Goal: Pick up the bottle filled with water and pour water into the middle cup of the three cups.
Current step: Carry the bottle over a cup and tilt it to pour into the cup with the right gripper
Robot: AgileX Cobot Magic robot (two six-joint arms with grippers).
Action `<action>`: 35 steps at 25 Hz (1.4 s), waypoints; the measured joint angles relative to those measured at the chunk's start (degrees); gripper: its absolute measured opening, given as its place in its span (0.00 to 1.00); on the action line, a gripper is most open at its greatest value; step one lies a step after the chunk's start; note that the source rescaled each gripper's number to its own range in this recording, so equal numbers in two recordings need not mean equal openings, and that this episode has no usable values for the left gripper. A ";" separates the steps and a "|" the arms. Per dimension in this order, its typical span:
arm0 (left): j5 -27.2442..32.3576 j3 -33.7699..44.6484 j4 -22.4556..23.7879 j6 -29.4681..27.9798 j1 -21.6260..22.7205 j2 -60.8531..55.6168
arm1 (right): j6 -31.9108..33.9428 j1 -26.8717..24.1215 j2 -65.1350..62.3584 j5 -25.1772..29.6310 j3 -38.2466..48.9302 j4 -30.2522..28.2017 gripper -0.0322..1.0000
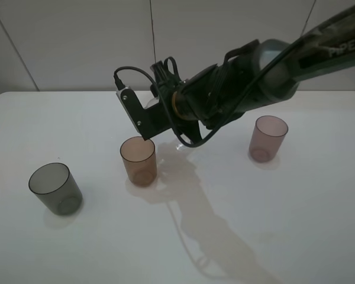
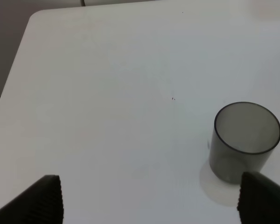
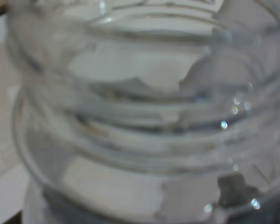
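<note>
Item 1. Bottle [image 3: 140,116]: clear, uncapped. Its threaded neck and rounded shoulder fill the right wrist view, blurred by closeness. The right fingers [image 1: 149,131] are clenched on it and carry it clear of the surface [image 1: 254,225]. The fingers themselves are hidden behind the bottle in the wrist view, and in the high view the dark wrist covers most of the bottle, so its tilt cannot be read.

Item 2. Smoky grey tumbler [image 1: 54,188]: upright, nearest the high camera, between 8 and 9 o'clock of the middle cup and well apart from it. In the left wrist view it stands just beyond one tip of the left fingers [image 2: 46,200], which are spread wide and released, grasping nothing.

Item 3. Amber-brown tumbler [image 1: 138,160]: upright, middle of the row. The right fingers hang just above its rim at about 1 o'clock. Whether it holds water cannot be told.

Item 4. Right arm [image 1: 254,77]: enters from 2 o'clock of the frame and crosses above the ground between items 3 and 5. Its mostly black wrist camera [image 1: 133,112] sits at the leading end. Its shadow [image 1: 195,219] falls toward 5 o'clock.

Item 5. Mauve-pink tumbler [image 1: 269,137]: upright, at 3 o'clock of item 3, well apart.

Item 6. Pale wall [image 1: 77,41]: beyond the far edge.
</note>
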 joint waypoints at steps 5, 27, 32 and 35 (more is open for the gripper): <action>0.00 0.00 0.00 0.00 0.00 0.00 | 0.18 0.22 0.00 0.68 0.00 0.00 0.07; 0.00 0.00 0.00 0.00 0.00 0.00 | -6.12 1.60 0.00 2.55 0.00 0.00 0.07; 0.00 0.00 0.00 0.00 0.00 0.00 | -8.13 1.60 0.00 3.08 0.00 0.00 0.07; 0.00 0.00 0.00 0.00 0.00 0.00 | -8.61 1.72 0.00 3.16 0.00 0.00 0.07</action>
